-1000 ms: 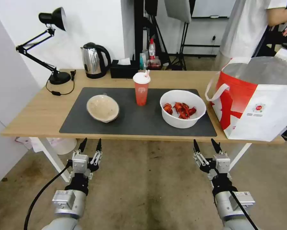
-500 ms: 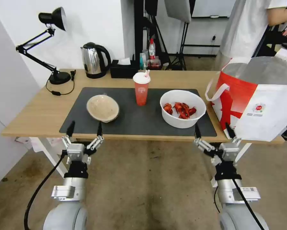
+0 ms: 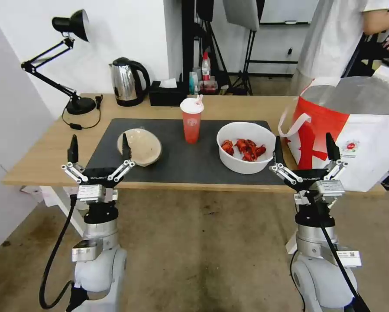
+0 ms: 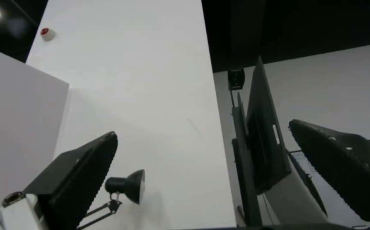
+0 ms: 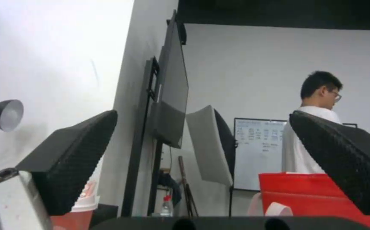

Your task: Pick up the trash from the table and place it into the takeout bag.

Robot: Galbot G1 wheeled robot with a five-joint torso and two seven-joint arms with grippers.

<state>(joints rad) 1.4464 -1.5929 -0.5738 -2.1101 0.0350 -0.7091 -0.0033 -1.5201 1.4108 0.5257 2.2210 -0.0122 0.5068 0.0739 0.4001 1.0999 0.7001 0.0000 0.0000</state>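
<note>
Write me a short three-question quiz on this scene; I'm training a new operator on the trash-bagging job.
1. True or false: the red drink cup with white lid stands between the shallow beige bowl and the white round bowl of red crayfish shells.
2. Which gripper is raised nearest the boxy red-and-white takeout bag: A left gripper, B right gripper?
3. Fill in: all three trash items sit on the dark grey ___.

Key: 1 true; 2 B; 3 mat.
</note>
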